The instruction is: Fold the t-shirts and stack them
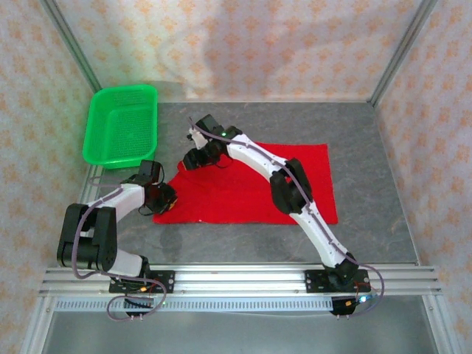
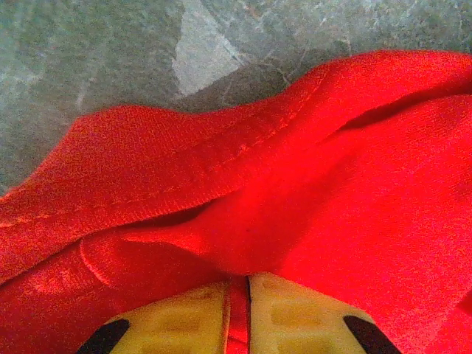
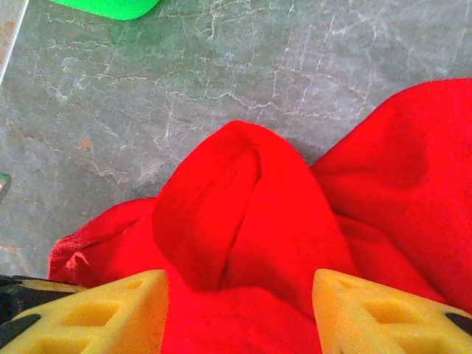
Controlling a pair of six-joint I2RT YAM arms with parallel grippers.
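The red t-shirt (image 1: 221, 195) lies spread on the grey table (image 1: 369, 147), about in the middle, with its long side running left to right. Both grippers are at its left end.

The left gripper (image 1: 164, 199) is at the near left corner of the shirt. In the left wrist view its yellow fingers (image 2: 184, 321) are pressed together, and a thin fold of the t-shirt (image 2: 354, 192) is pinched between them. Just beyond the fingers the cloth rises in a stitched hem that bends across the view, and the table shows behind it.

The right gripper (image 1: 198, 158) is at the far left corner of the shirt. In the right wrist view its fingers (image 3: 110, 313) stand wide apart. A loose hump of the t-shirt (image 3: 243, 221) rises in the gap between them, but they do not squeeze it; the gripper (image 3: 240, 317) is released.

From above, the right arm crosses over the shirt and covers a strip of it, and the two grippers cover both left corners, so the cloth edge there is hard to make out. In both wrist views the fingers are cut off at the bottom edge. A green basket (image 1: 122, 129) stands on the far left of the table, apart from the shirt; a piece of it (image 3: 110, 6) is cut off at the top of the right wrist view.
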